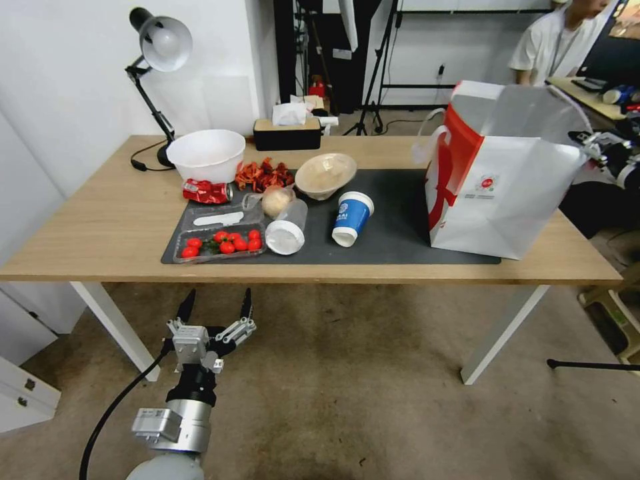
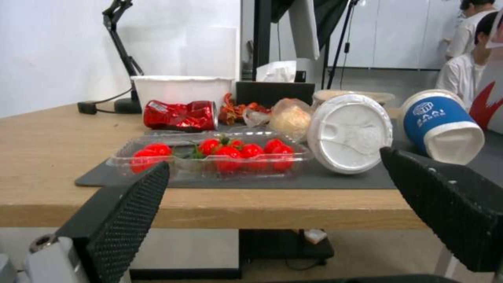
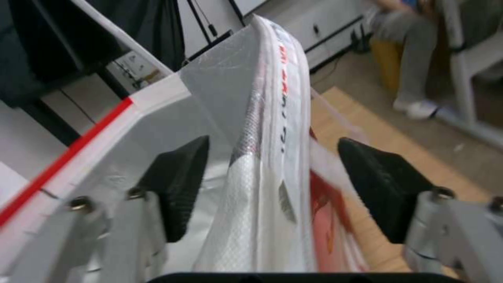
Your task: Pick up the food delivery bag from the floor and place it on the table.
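The food delivery bag (image 1: 507, 180) stands upright on the right end of the table (image 1: 100, 227), its base partly on the dark grey mat (image 1: 400, 227); its white front carries a small round red logo with tiny lettering beneath, too small to read, and a broad red band runs down its side. The right gripper (image 3: 272, 188) is at the bag's upper right edge — its black pads (image 3: 180, 184) stand apart on either side of the folded rim, not clamped on it; dark print runs along that rim but cannot be read. The left gripper (image 1: 215, 310) hangs low before the table's front edge over the floor (image 1: 373, 400), fingers spread wide and holding nothing. On the mat lie a tipped blue paper cup (image 1: 351, 218) with white lettering that is illegible, a clear cup with a white lid (image 1: 287, 230), a clear tray of tomatoes (image 1: 220, 243) and a crushed red can (image 1: 208, 192); a white bowl (image 1: 207, 155), a tissue box (image 1: 288, 132) and a desk lamp (image 1: 157, 53) stand farther back.
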`<state>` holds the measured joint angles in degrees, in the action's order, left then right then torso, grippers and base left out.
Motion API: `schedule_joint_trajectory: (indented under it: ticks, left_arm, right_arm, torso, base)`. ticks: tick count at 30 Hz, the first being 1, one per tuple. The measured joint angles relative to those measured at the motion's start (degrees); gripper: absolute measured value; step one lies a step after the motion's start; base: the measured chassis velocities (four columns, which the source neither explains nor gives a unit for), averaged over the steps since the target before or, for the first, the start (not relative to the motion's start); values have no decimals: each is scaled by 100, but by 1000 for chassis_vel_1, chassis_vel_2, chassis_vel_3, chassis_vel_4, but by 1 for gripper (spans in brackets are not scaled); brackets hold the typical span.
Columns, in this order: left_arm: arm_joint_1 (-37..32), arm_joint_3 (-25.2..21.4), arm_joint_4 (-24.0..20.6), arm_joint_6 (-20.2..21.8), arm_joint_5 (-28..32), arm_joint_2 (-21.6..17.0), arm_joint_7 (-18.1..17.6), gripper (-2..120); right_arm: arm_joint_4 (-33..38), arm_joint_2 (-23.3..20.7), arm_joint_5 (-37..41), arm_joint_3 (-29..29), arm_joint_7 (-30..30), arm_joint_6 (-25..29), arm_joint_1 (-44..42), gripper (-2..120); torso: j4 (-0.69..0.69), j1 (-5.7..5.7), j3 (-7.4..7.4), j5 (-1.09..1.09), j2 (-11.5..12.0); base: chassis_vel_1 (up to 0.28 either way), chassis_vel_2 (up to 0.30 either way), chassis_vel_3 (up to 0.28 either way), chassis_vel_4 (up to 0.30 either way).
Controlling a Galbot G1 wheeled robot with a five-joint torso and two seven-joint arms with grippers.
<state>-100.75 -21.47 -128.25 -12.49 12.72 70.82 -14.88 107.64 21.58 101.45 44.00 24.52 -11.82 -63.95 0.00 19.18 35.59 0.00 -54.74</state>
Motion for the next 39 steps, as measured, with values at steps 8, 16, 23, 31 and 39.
schedule_joint_trajectory:
  ticks: [8, 16, 23, 31, 39]
  left_arm:
    - [-4, 5, 1, -3, 5, 0, -7, 100]
    - [-3, -2, -33, -9, 22, -21, -39, 100]
    - [-21, -12, -63, -68, 18, -21, -38, 100]
    - [-68, -20, -121, -121, -22, -7, -48, 100]
    - [-107, -46, -236, -136, -90, 20, -71, 100]
  right_arm:
    - [92, -44, -1034, 12, -229, 112, -158, 98]
    - [270, -49, -1526, 309, -550, 249, -527, 100]
    - [406, -43, -1846, 379, -659, 491, -623, 100]
    - [543, -79, -2208, 532, -723, 659, -786, 100]
    - [671, -68, -2629, 677, -796, 860, -952, 100]
  torso:
    - [1, 0, 0, 0, 0]
    - [-1, -1, 0, 0, -1]
    - [0, 0, 0, 0, 0]
    - [0, 0, 0, 0, -1]
    - [0, 0, 0, 0, 0]
  base:
    - [0, 0, 0, 0]
    - [0, 0, 0, 0]
    - [0, 0, 0, 0]
    - [0, 0, 0, 0]
    - [0, 0, 0, 0]
